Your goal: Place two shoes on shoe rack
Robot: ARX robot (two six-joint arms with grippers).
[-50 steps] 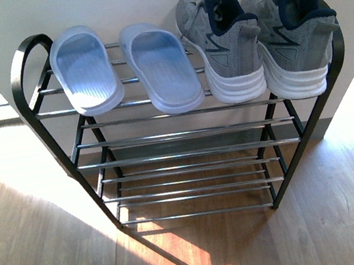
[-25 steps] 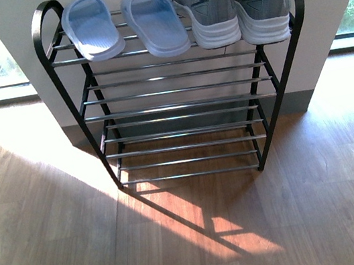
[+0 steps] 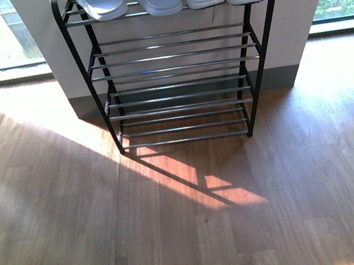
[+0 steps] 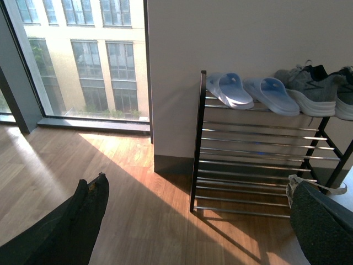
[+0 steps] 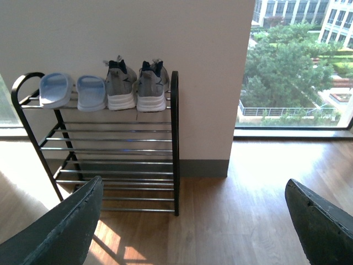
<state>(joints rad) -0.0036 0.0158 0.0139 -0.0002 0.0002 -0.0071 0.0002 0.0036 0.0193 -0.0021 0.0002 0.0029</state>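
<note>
Four shoes on rack (image 3: 174,72) top tier: slides (image 5: 74,91) at left end, sneakers (image 5: 135,85) at right end | both grippers spread, empty | slides likely light, bendy; sneakers soft — grip at heel collar

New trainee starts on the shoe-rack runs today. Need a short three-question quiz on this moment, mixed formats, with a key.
1. True or false: all four shoes sit on the top tier of the shoe rack.
2. Multiple choice: in the front view, which pair is further left on the rack? A) grey sneakers B) pale blue slides C) neither, they are stacked.
3. Short answer: is the left gripper or the right gripper holding anything?

Key: 1 true; 2 B; 3 no, both are open with nothing between the fingers.
</note>
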